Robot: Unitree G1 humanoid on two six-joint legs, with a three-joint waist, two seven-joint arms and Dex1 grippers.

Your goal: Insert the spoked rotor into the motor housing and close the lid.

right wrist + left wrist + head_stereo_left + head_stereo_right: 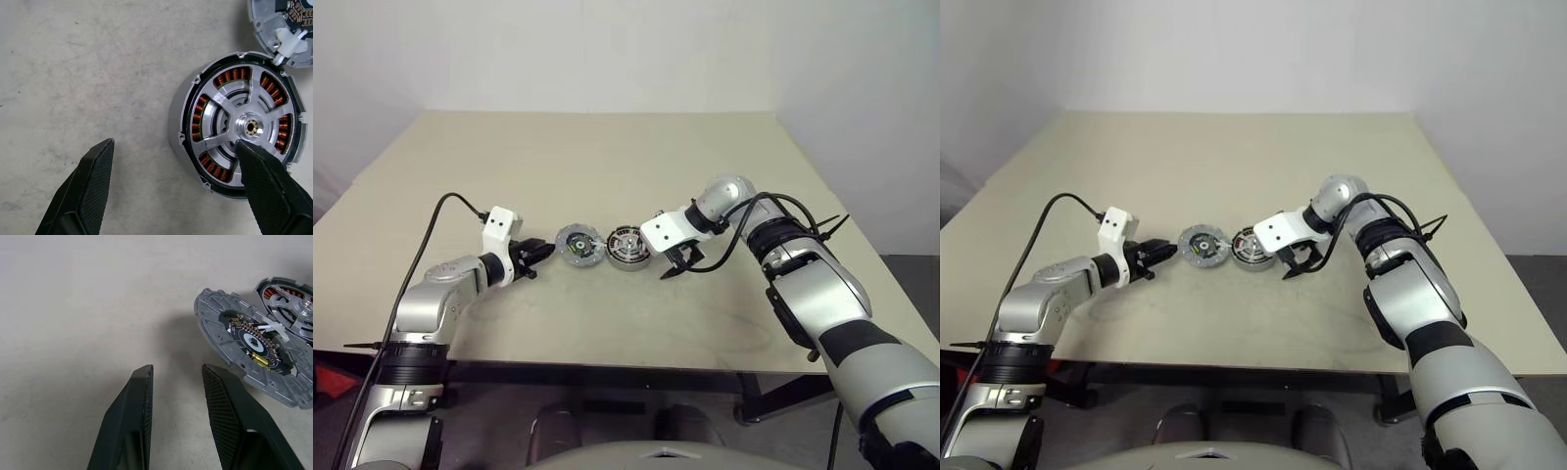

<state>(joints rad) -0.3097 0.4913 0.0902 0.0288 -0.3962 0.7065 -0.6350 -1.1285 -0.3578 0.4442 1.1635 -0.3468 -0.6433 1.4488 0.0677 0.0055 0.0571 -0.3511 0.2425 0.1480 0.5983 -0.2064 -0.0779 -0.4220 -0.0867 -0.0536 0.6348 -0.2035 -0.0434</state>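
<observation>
From the head views, the beige tabletop (607, 166) carried two small round parts side by side, touching. The round grey metal motor housing with copper windings (628, 248) sat by the right claw (679, 264). The round silver-grey lid (578, 245) lay face up, dark inside, near the left claw (540, 255).

In the left wrist view, the left claw's two black fingers (134, 416) stood partly apart with nothing between them. They pointed at bare tabletop just beside the lid, which leaned on the housing.

In the right wrist view, the flat spoked rotor with shiny silver spokes and a silver hub (244, 128) looked already sat inside the housing, copper showing between its spokes. The right claw was spread wide and held nothing. One finger (266, 191) hung over the rotor; the other hung over the tabletop.

The next job was probably closing the lid. It would be good to pinch the lid by its rim, flip it, and lower it flat and centred. A short white lead joined it to the housing, so pull gently.
</observation>
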